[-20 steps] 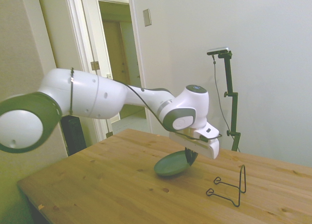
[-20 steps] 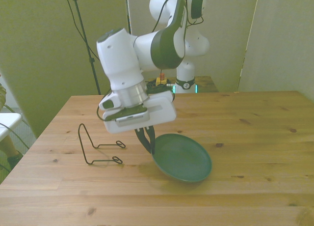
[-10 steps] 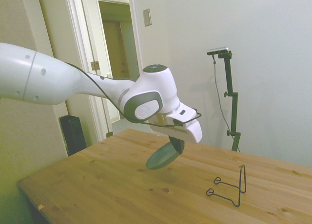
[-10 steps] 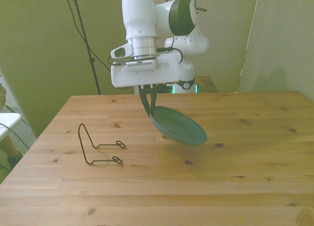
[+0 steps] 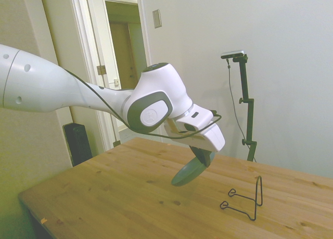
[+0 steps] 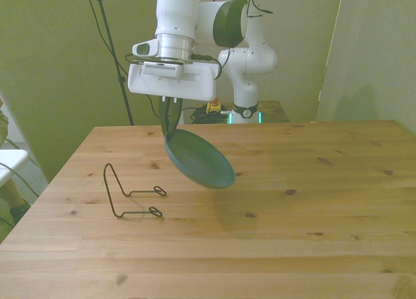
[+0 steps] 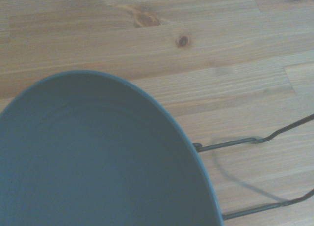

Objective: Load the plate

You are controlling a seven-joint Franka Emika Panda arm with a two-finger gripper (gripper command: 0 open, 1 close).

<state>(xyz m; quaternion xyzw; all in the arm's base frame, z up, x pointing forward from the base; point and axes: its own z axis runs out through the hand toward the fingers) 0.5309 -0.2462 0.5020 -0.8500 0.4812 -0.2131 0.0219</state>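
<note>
The dull teal plate [image 6: 198,159] hangs tilted in the air above the wooden table [image 6: 312,208], held by its upper rim. My gripper [image 6: 170,120] is shut on that rim. In the side view the plate [image 5: 188,172] slants steeply below the gripper [image 5: 203,157], a little left of the wire stand. The wrist view's lower left is filled by the plate [image 7: 98,157], with the stand's two feet [image 7: 245,142] showing past its rim.
A thin black wire stand [image 6: 132,195] sits on the table at the front view's left, below and beside the plate; in the side view the stand [image 5: 244,200] is at the right. A doorway [image 5: 125,67] lies behind the table.
The arm has carried the plate toward the front view's left, closer to the wire stand, and the plate tilts more steeply than before. Earlier the plate was low by the table.
</note>
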